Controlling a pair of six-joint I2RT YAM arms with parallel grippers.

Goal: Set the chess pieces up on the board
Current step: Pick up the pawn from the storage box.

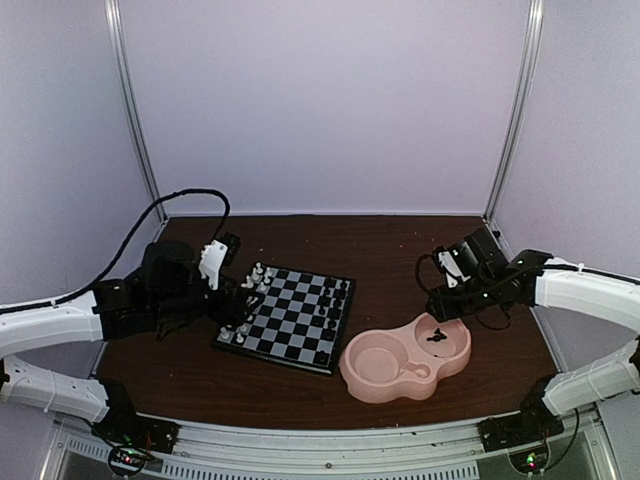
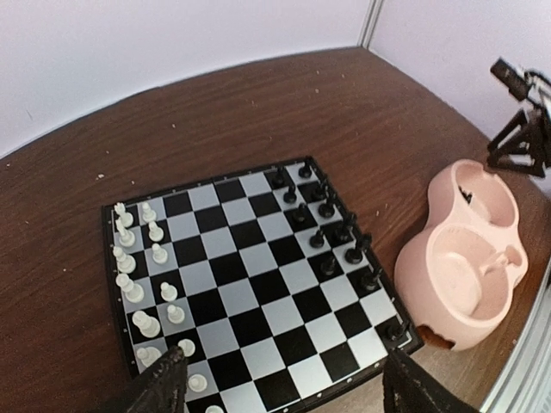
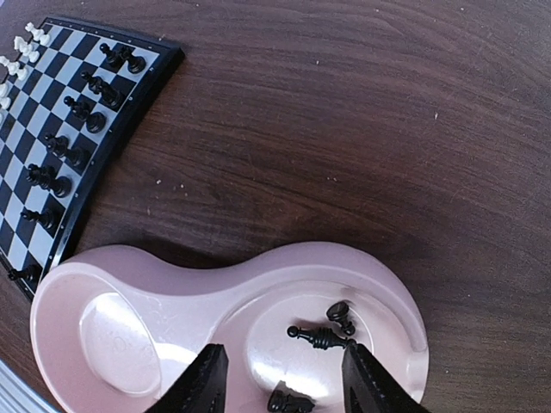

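Top external view takes in a dark brown wooden table (image 1: 400, 240) closed in by pale lilac walls (image 1: 320, 100). On it the board (image 1: 290, 318) lies left of centre, with a pink double-bowl dish (image 1: 372, 385) just beside the board's right corner. Left wrist view makes out the ranks: white chess pieces (image 2: 142, 258) along the board's left edge, black chess pieces (image 2: 331, 232) along its right edge. Right wrist view shows a few loose black pieces (image 3: 318, 335) lying in the dish bowl farther from the board. The left arm (image 1: 60, 325) reaches low over the board's white side, left jaws spread wide and empty. The right arm (image 1: 590, 285) hangs above that bowl, right jaws parted, gripping nothing.
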